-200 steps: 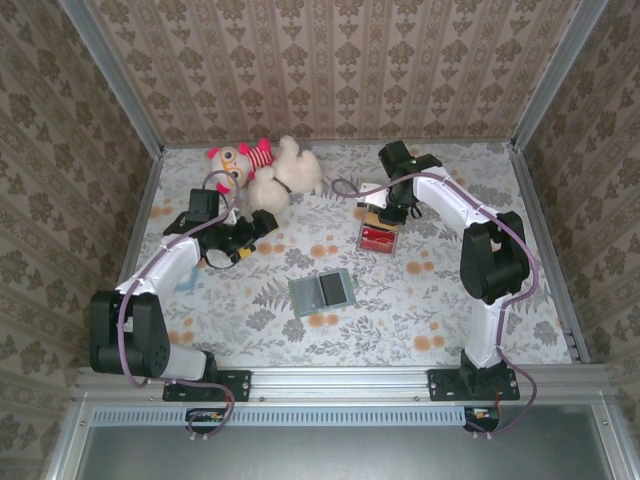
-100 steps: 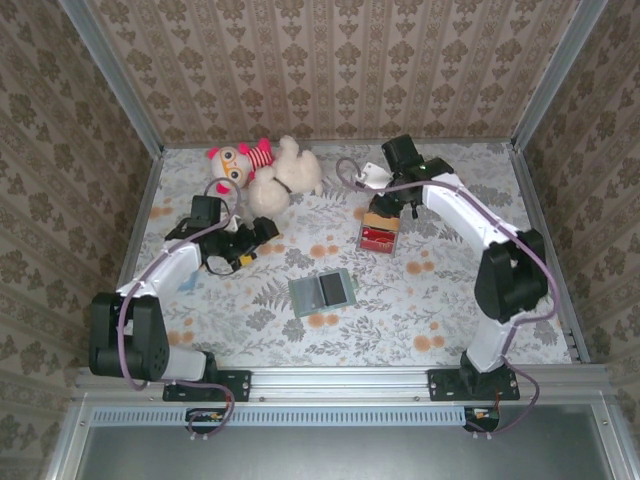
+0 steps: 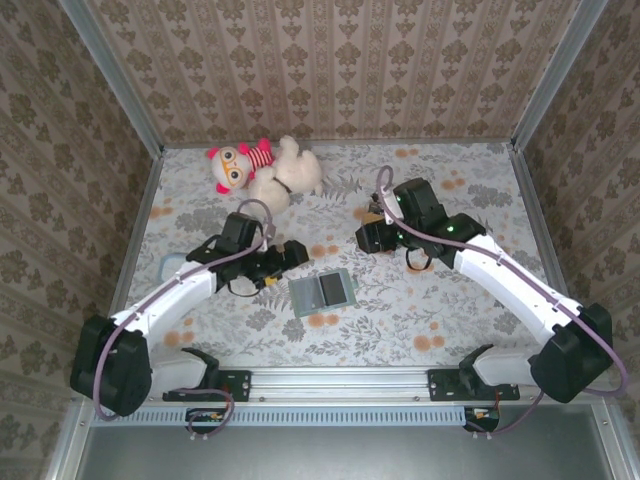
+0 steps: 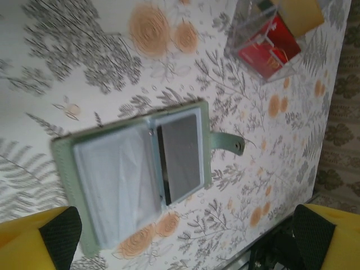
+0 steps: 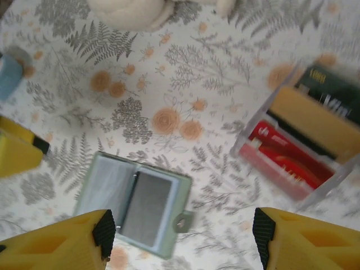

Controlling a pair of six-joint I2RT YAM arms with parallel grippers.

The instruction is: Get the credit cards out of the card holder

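From above, the card holder [image 3: 322,292] lies open on the counter [image 3: 440,310], between your left hand [image 3: 283,266] and right hand [image 3: 372,233]; left wrist: hand spread wide, empty, a dark credit card [image 4: 180,154] seemingly pocketed; right wrist: hand well apart, empty; pin the cover, pinch the card's edge.

The desk [image 3: 400,315] is covered by a pale cloth printed with grey ferns and orange blooms. The back wall [image 3: 340,70], left wall [image 3: 50,180] and right wall [image 3: 600,180] carry beige-brown damask paper. Aluminium posts [image 3: 110,75] mark the back corners. An aluminium rail [image 3: 340,380] edges the near side above a dark grey panel [image 3: 340,445]. The light is soft and even.
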